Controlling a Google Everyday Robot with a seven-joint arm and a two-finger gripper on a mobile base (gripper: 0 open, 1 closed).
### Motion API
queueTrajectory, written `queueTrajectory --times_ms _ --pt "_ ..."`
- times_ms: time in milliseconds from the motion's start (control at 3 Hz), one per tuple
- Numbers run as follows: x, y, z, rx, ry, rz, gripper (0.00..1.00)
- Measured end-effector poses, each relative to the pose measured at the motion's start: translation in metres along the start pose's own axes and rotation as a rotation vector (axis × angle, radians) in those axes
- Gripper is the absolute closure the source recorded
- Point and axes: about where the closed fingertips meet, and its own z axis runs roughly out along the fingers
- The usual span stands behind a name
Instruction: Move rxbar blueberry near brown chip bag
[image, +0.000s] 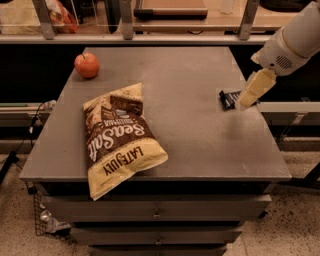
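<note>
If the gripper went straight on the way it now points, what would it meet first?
The gripper, at the table's right edge, points down and slightly left at the rxbar blueberry. It would probably meet that bar first, then the table beneath; depth is unclear, so it might land beside it.

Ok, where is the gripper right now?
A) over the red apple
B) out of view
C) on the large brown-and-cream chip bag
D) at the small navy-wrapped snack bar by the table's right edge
D: the gripper overlaps the right end of the small navy-wrapped snack bar, well apart from the large brown-and-cream chip bag.
</note>
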Motion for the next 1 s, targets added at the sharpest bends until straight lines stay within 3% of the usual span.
queueTrajectory --times_ms 667,1000 --pt "0.024 -0.044 0.054 -0.035 -0.074 0.078 0.0" --pt "0.036 -0.053 0.066 -0.041 -0.092 0.099 0.14"
